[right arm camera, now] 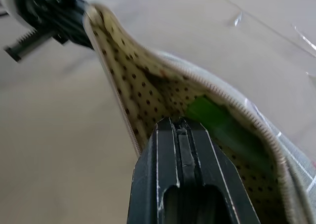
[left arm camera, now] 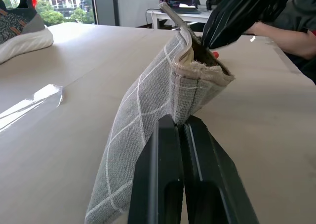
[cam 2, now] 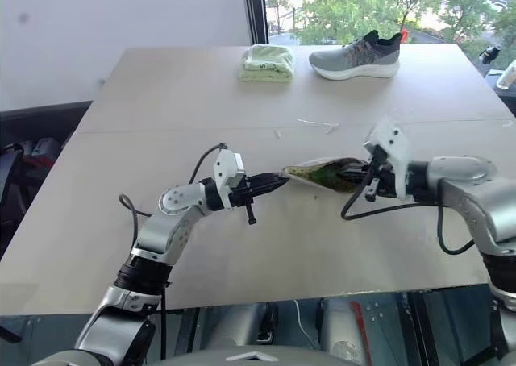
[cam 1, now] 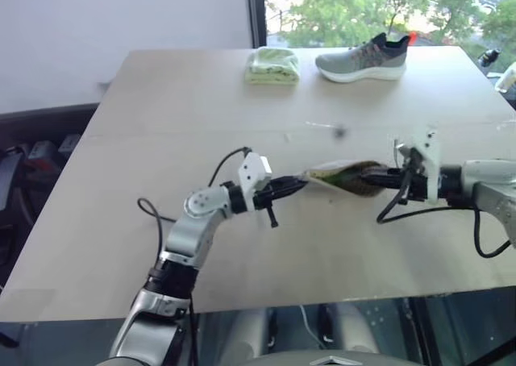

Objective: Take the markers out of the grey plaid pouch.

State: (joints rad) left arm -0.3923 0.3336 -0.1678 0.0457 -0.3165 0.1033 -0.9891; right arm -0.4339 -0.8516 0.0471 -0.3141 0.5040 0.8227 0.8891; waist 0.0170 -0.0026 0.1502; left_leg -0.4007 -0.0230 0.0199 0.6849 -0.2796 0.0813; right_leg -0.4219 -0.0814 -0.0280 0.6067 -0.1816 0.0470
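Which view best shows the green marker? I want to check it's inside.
The right wrist view: the green marker lies inside the open pouch. Both eye views show the pouch's mouth, no distinct marker; the left wrist view shows the outside.

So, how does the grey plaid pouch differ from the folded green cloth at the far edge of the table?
The grey plaid pouch is held up off the table between the two grippers, while the folded green cloth lies flat on it beside the shoe. The pouch is grey with thin white grid lines and a dotted yellowish lining; the cloth is plain pale green. The pouch gapes open; the cloth is folded shut. Both are soft fabric.
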